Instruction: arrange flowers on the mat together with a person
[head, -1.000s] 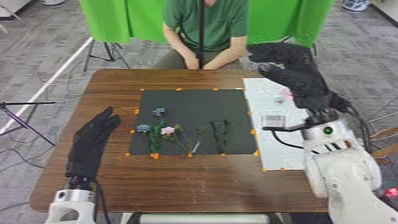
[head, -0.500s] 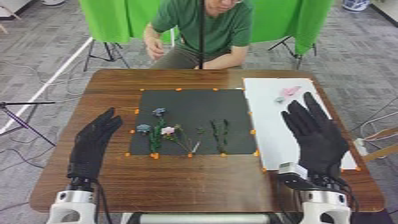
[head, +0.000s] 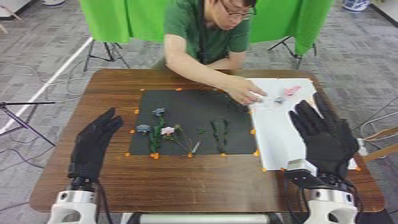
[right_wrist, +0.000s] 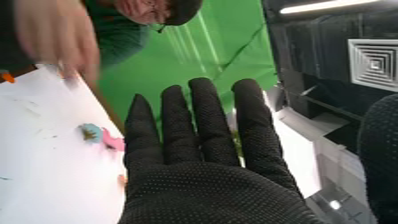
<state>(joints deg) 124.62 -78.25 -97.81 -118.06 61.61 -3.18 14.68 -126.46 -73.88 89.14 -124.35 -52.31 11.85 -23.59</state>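
We see bright, fairly even light in the head view, where the paper beside the fingers of the right hand glows nearly featureless white. In the right wrist view, a lamp glares beyond the fingers against a dark ceiling. We find a washed-out white patch close beside them, and pale streaks of light on the green curtain past their tips. Off to their side, a person's hand blurs into soft smears.

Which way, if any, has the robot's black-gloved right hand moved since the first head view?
Yes: the right hand has drawn back toward the robot, from the far end of the white paper sheet to its near end.
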